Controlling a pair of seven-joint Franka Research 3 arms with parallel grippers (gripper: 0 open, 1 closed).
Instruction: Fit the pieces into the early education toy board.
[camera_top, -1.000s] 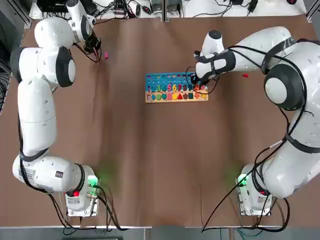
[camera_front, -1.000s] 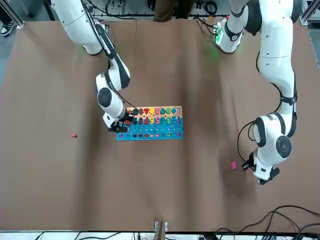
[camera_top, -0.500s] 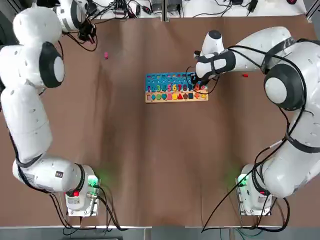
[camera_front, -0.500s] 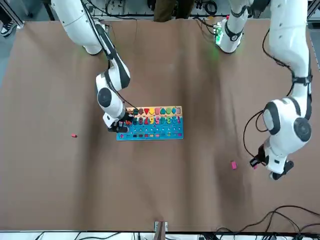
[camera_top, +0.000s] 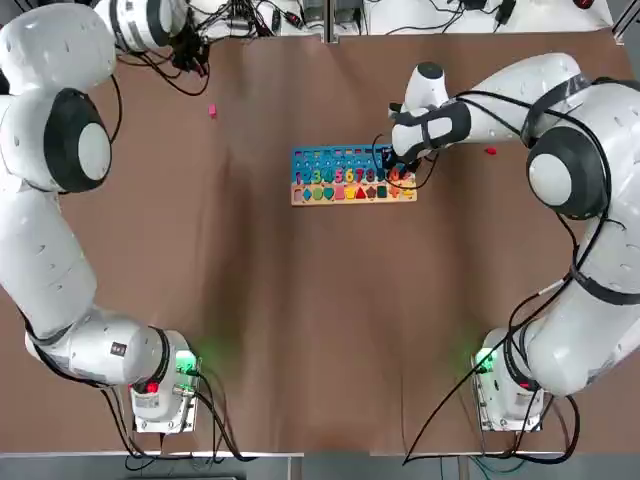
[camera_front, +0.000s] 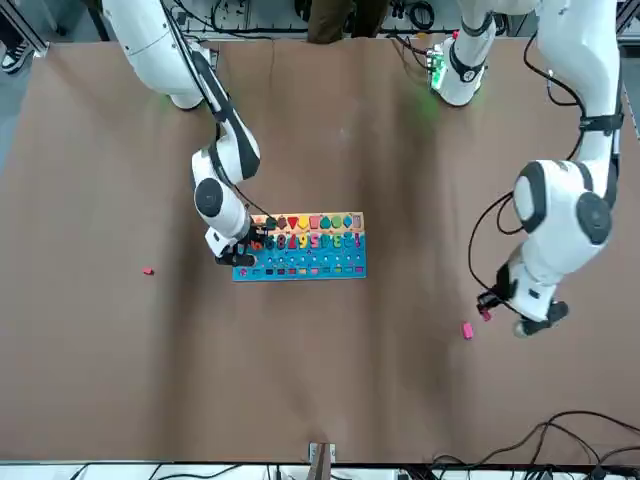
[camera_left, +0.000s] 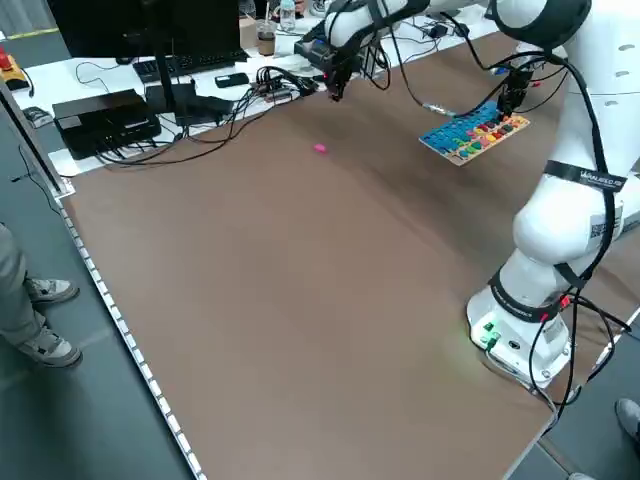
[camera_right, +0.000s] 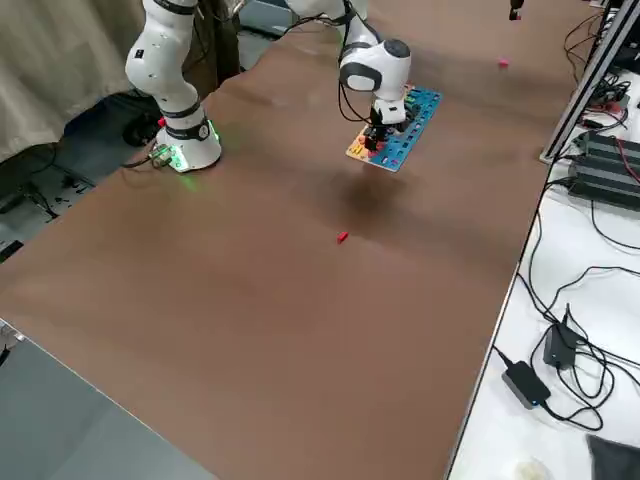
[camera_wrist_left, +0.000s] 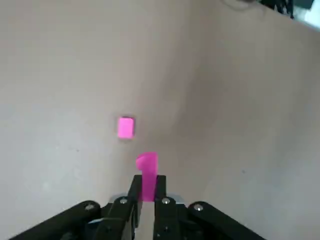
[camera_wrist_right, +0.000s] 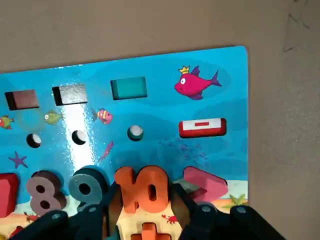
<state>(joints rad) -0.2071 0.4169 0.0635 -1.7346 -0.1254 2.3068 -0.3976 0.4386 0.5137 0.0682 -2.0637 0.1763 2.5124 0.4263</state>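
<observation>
Board (camera_top: 352, 175) is lying mid-tabletop under right tool (camera_wrist_right: 147, 212), whose fingers are flanking the orange 10 (camera_wrist_right: 144, 190) seated at the board's end. Left tool (camera_wrist_left: 146, 200) is gripping a pink 1 (camera_wrist_left: 147, 172) above a loose pink block (camera_wrist_left: 125, 127).
</observation>
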